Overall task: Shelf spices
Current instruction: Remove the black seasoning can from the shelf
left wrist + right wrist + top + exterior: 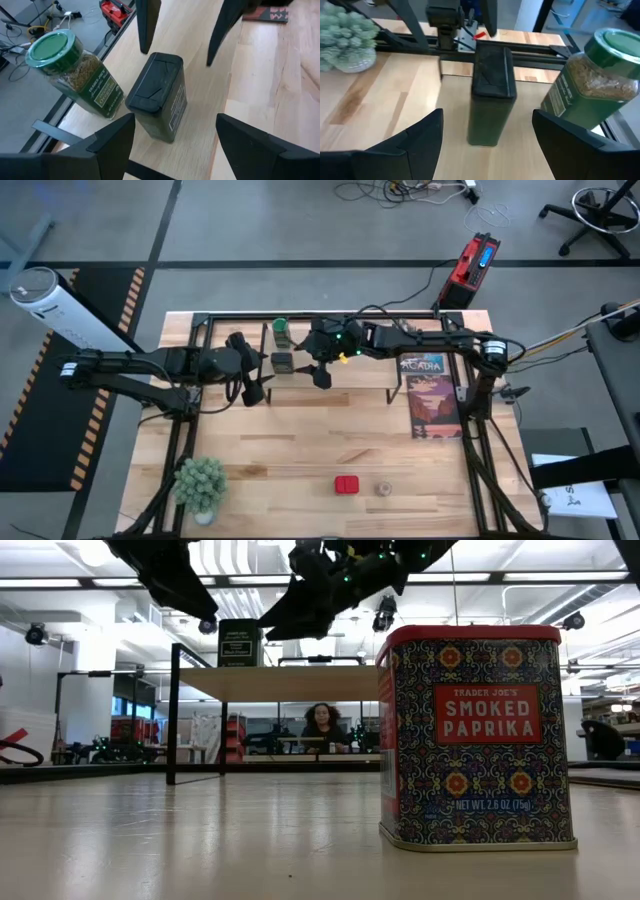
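On the table, the shelf runs along the far edge, mid-width. Left arm reaches in horizontally from the table's left edge; left gripper sits over the shelf's left end, fingers spread wide, holding nothing. Right arm stretches in from the far right corner across the shelf; right gripper hangs just right of the dark tin, fingers also spread, nothing between them. Both grippers face the tin from opposite sides, each close but apart from it. The low view shows both arms above shelf height.

Book lies flat by the right edge, under the right arm. Potted plant stands at the near left corner.

Dark tin stands upright on the shelf's left part, green-capped jar just behind it toward the far edge, near but not touching. Red tin and round tan jar sit side by side on the table near the near edge, mid-width, well apart from the shelf.
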You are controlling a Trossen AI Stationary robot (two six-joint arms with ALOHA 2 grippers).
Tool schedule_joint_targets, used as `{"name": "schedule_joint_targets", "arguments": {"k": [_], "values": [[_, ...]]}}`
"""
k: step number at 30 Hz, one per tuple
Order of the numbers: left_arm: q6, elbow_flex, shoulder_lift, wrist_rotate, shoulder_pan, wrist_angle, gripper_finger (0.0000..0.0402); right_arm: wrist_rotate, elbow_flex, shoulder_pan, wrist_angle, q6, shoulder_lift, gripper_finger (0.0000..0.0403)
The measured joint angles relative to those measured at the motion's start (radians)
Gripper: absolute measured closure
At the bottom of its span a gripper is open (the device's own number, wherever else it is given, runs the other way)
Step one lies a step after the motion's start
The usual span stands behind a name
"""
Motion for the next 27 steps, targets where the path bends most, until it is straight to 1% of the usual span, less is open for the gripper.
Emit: {"name": "schedule_joint_targets", "arguments": {"k": [9, 18, 27], "values": [[-0.008, -0.002, 0.012, 0.000, 0.000, -0.017, 0.0138, 0.000, 0.000, 0.002, 0.073, 0.012, 0.039, 0.0119], [-0.008, -0.006, 0.062, 0.000, 0.000, -0.013, 0.0134, -0.023, 0.045, 0.008, 0.075, 0.014, 0.060, 0.0119], [-0.016, -0.005, 0.094, 0.000, 0.000, 0.019, 0.0143, -0.026, 0.048, 0.009, 0.057, 0.018, 0.060, 0.0138]]}}
